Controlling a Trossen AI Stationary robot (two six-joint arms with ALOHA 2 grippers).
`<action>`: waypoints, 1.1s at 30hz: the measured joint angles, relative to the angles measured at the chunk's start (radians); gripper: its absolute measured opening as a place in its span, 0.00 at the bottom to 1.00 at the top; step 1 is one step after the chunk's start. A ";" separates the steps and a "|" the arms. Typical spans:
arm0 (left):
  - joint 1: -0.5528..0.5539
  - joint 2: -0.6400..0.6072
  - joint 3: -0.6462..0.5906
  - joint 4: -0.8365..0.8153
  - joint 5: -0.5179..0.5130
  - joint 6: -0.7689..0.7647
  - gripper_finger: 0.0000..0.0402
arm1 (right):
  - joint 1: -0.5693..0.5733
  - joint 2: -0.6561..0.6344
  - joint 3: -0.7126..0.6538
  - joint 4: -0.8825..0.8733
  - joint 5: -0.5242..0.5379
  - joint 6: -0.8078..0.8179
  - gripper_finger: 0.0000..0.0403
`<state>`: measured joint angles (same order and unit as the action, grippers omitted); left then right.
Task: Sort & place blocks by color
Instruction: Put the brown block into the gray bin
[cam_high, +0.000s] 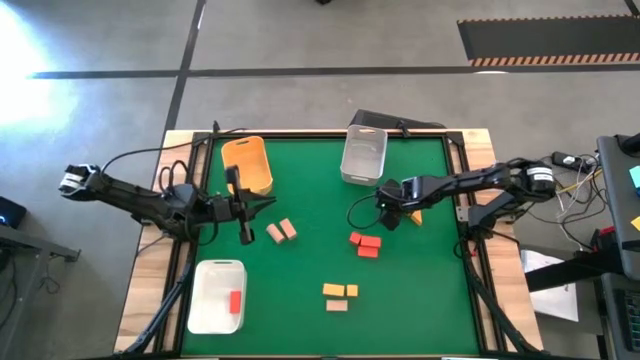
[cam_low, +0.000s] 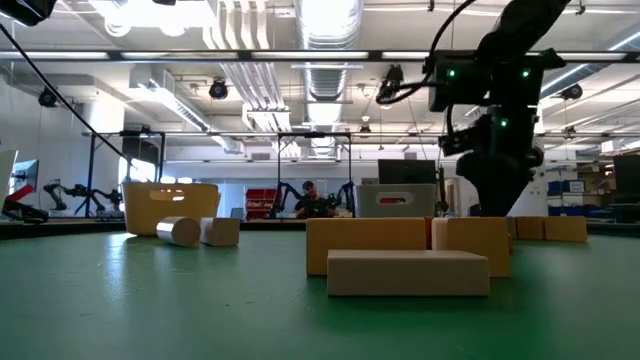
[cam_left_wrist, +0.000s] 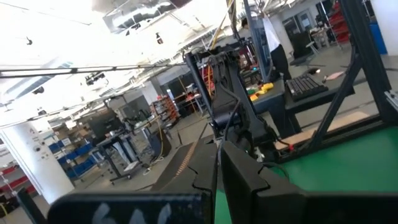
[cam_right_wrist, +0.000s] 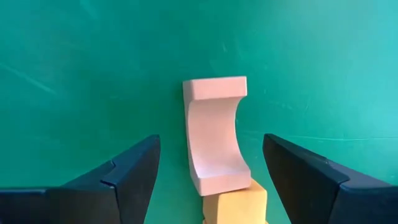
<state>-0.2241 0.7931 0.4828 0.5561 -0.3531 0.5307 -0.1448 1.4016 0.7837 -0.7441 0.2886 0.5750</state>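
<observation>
My right gripper (cam_high: 393, 215) hangs open, pointing steeply down, over the right middle of the green mat. In the right wrist view its fingers stand apart on either side of a pale tan block with a hollowed side (cam_right_wrist: 214, 134), touching nothing. A yellow-orange block (cam_right_wrist: 235, 205) lies against that block's end. Three red blocks (cam_high: 365, 243) lie just nearer. Two tan blocks (cam_high: 280, 232) lie left of centre. Yellow-orange blocks (cam_high: 340, 290) and a tan one (cam_high: 337, 305) lie near the front. My left gripper (cam_high: 262, 206) is shut and empty, raised near the orange bin (cam_high: 248, 165).
A clear bin (cam_high: 363, 155) stands at the far edge. A white bin (cam_high: 205, 310) at the front left holds a red block (cam_high: 235, 300). Bare mat lies between the block groups. Cables and frame rails run along the table's left and right edges.
</observation>
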 joint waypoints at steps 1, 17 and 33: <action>0.000 0.004 0.000 0.001 0.000 0.000 0.01 | 0.000 0.013 0.000 0.002 0.000 0.000 0.68; 0.002 0.009 0.000 0.002 0.000 0.006 0.01 | 0.001 0.096 0.002 0.047 -0.010 0.027 0.41; 0.001 0.010 0.000 0.005 0.000 0.004 0.01 | 0.002 0.048 0.031 0.048 -0.013 0.056 0.29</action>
<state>-0.2230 0.8036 0.4828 0.5613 -0.3530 0.5350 -0.1425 1.4494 0.8152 -0.6961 0.2759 0.6311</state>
